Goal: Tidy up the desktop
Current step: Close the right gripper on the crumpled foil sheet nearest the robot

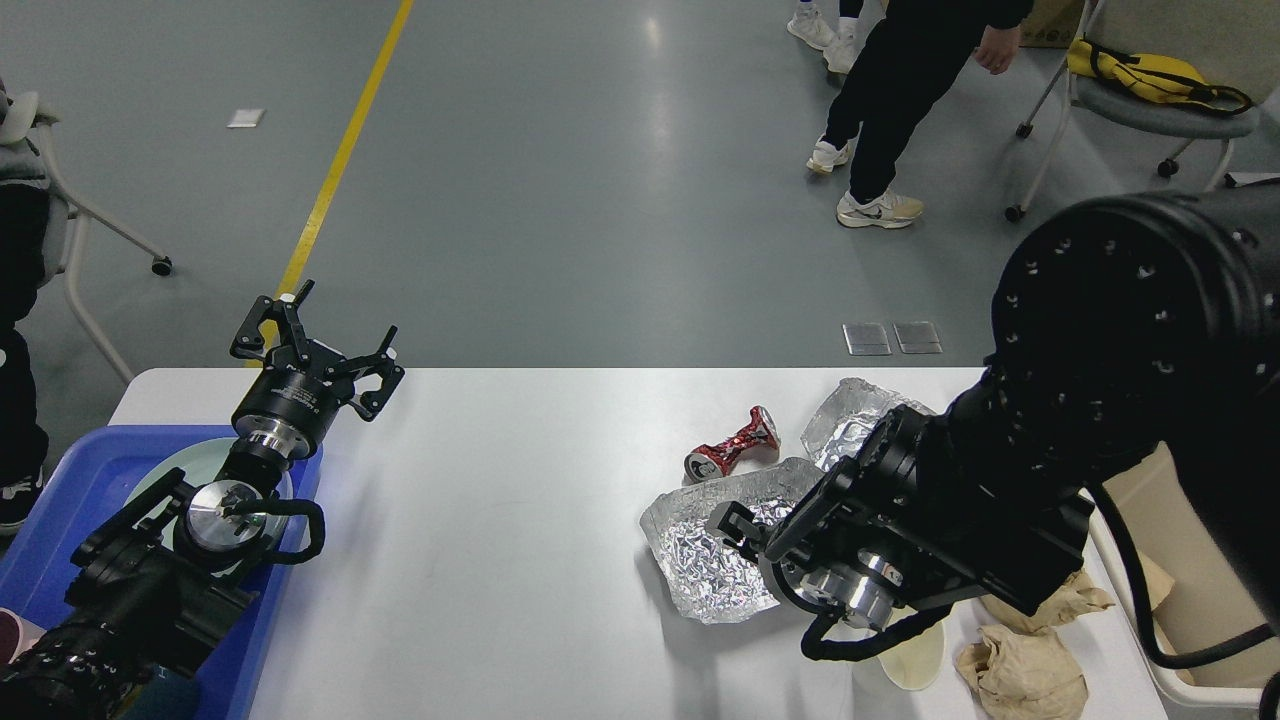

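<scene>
The white desktop holds litter on its right side. A crumpled foil tray lies there, with a crushed red can and a second foil piece behind it. My right gripper is low over the foil tray's inner right side. Its fingers are dark and mostly hidden by the wrist, so I cannot tell how the jaws stand. My left gripper is open and empty, raised above the desktop's far left corner, beside the blue tray.
A pale plate lies in the blue tray under my left arm. Crumpled brown paper and a cream cup lie at the front right. The cream bin stands off the right edge. A person and chairs are beyond the table.
</scene>
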Controlling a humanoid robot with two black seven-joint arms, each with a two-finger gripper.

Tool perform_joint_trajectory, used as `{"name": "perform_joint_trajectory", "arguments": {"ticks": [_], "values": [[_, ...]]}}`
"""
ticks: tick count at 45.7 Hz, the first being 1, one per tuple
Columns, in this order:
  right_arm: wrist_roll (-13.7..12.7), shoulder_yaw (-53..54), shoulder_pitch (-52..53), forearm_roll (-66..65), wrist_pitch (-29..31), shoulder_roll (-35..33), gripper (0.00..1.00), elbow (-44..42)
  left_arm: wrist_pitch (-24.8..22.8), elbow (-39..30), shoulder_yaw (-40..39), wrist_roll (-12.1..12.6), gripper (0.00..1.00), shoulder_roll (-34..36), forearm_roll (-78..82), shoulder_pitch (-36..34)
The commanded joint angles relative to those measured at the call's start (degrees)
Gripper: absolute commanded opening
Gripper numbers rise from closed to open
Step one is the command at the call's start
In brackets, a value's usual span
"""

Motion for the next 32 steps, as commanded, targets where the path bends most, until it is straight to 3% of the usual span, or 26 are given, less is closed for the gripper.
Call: {"name": "perform_joint_trajectory", "arguments": {"ticks": [1,17,32], "values": [[-0.01,0.4,0.19,-0.01,-0.04,0.0,1.0,0.63,-0.01,0.0,0.04,0.0,0.96,0.03,0.01,0.0],[-0.01,3.65,-3.5,-0.09,-2.15,0.0,1.0,1.51,-0.36,0.0,-0.05,0.0,0.96,-0.06,0.01,0.0],[0.16,3.3,-12.2,-0.44,-6.28,-0.17,1.0,-7.63,-0.36,0.0,-0.05,0.0,0.96,-0.06,0.01,0.0]]}}
